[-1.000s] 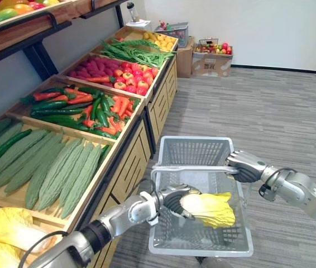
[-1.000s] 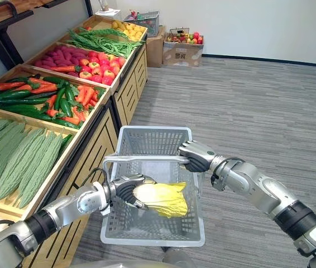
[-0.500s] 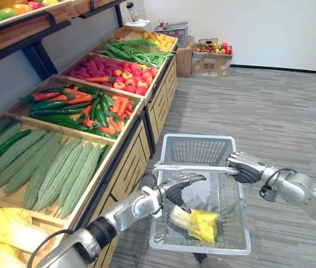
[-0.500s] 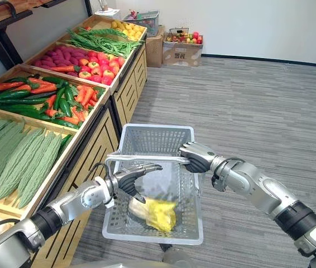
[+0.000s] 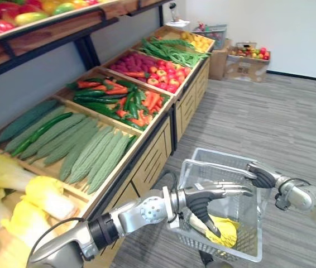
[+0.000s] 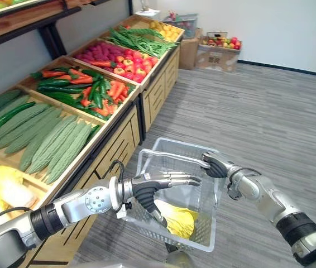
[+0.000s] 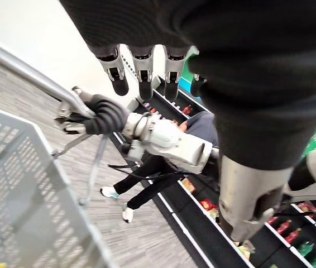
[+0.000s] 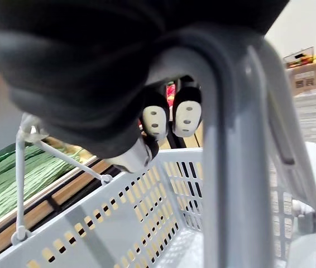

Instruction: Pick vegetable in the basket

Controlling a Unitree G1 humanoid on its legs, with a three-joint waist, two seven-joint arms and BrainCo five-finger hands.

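Left robot hand (image 5: 196, 200) now open, fingers straight over the basket (image 5: 220, 155) — napa cabbage (image 5: 226, 231) released, lying inside. Right robot hand (image 5: 262, 176) curled round the handle (image 8: 225, 167); placement looks done.

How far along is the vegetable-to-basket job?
Done: a yellow cabbage lies in the grey basket. In hand: left robot hand hovers open over it, holding nothing; right robot hand grips the basket handle. Left: nothing obvious, unless more from the produce stand is wanted.
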